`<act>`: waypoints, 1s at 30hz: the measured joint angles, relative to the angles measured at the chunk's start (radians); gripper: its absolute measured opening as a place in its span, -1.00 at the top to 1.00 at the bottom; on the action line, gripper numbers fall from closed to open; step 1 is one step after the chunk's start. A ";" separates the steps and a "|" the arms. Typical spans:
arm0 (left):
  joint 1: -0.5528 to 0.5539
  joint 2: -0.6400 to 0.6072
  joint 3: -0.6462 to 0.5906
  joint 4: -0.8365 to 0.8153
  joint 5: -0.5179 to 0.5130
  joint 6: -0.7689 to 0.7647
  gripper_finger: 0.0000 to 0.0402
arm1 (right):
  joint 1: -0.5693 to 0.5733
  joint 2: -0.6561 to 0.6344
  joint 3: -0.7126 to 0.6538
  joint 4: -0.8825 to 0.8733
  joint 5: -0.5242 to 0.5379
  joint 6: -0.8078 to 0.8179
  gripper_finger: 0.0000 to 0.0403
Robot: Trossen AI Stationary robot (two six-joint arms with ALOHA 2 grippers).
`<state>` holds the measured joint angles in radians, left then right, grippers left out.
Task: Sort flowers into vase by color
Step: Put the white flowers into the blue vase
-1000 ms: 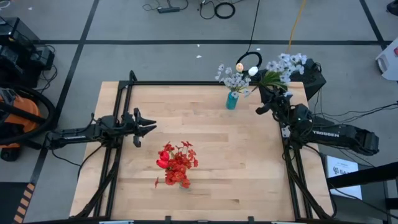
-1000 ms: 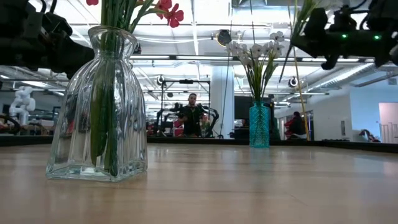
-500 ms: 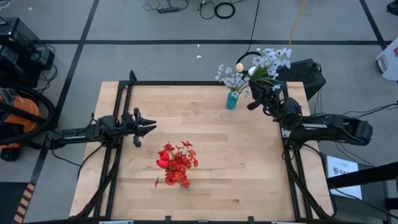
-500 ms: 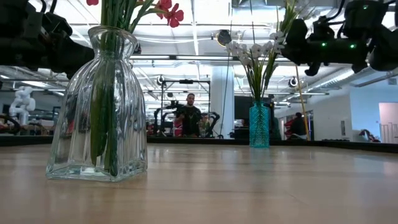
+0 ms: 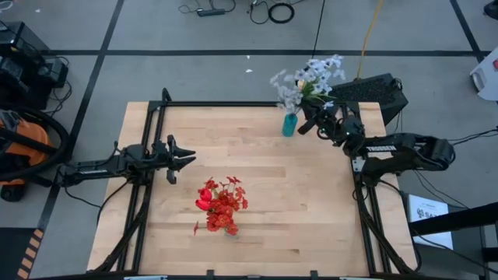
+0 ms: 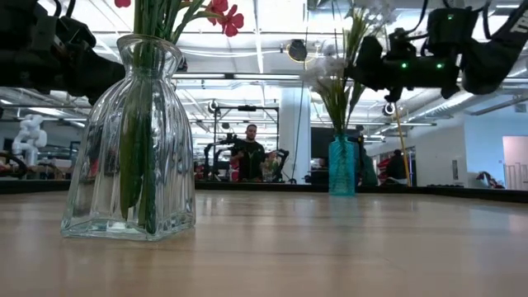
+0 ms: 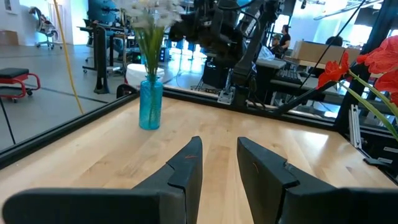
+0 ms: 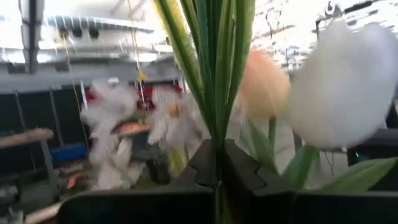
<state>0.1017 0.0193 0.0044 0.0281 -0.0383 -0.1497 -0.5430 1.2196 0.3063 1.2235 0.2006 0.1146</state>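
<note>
My right gripper [image 5: 313, 122] hovers over the table's far edge beside the teal vase [image 5: 289, 124], shut on a white flower spray [image 5: 320, 68]. The teal vase holds more white flowers [image 5: 285, 90] upright and shows in the low view [image 6: 341, 167]. In the right wrist view, a cream tulip bud [image 8: 339, 87] and a peach bud [image 8: 261, 87] show close behind the held stalks. A clear glass vase [image 6: 132, 140] with red flowers [image 5: 222, 204] stands near the table's middle. My left gripper [image 5: 184, 160] waits open at the left, above the table. My right gripper pinches the white spray's green stalks [image 8: 217, 118] between its two fingers, several stalks bunched together. The stalks rise out of the jaws and the blossoms [image 6: 367, 10] stand above the gripper. The spray is lifted clear of the table, next to the teal vase's flowers.
Bare wood lies between the two vases and along the near edge. A black frame rail [image 5: 233, 103] runs along the table's far edge. Beyond the table, the low view shows a person [image 6: 250, 154] and workshop gear in the room.
My right gripper has swung toward the table's left along the far edge, carrying the white spray from near the far right corner up to the teal vase. The held blossoms now overlap the flowers in the vase. The left arm has kept still.
</note>
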 joint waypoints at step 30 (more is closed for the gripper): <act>0.000 0.000 0.000 0.000 0.000 0.000 0.47 | 0.003 0.031 0.007 -0.005 -0.024 -0.118 1.00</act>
<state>0.1017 0.0193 0.0044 0.0284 -0.0383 -0.1497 -0.5404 1.2510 0.3134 1.2182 0.1768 -0.0038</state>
